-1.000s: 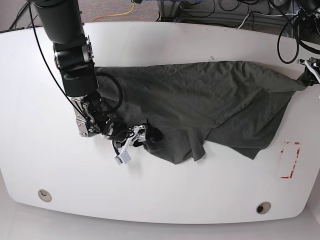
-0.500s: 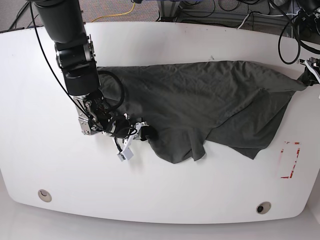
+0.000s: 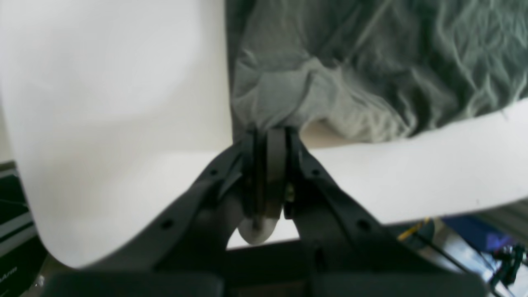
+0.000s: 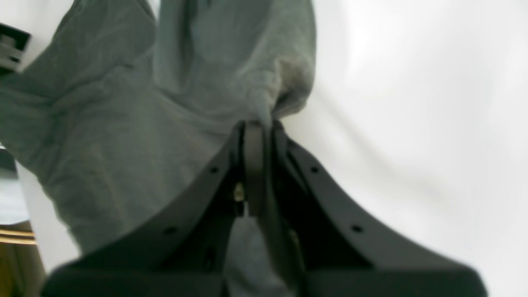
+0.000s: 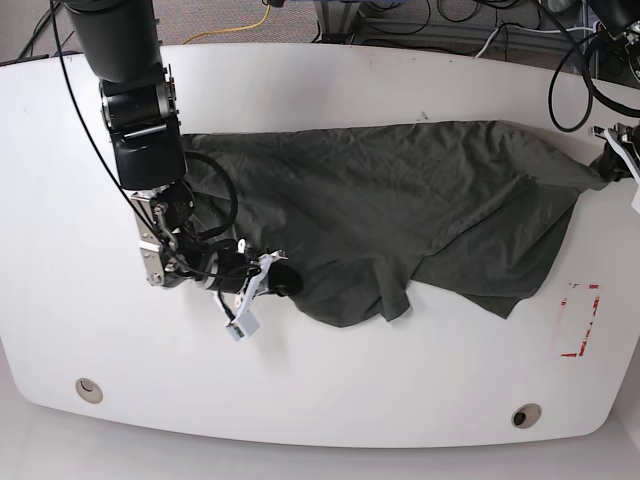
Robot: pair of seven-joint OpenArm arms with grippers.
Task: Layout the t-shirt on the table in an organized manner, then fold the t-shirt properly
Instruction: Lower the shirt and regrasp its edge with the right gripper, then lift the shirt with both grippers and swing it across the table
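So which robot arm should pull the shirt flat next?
Probably the right gripper: it is shut on the t-shirt at the bunched lower edge. The left gripper holds the far corner up in the air, already stretched out.

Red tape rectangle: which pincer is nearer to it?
Left. The left pincer grips the t-shirt just beyond the red tape rectangle; the right pincer is across the table.

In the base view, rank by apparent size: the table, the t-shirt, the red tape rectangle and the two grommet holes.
1. table
2. t-shirt
3. red tape rectangle
4. grommet holes, left and right: alike, not ranked.
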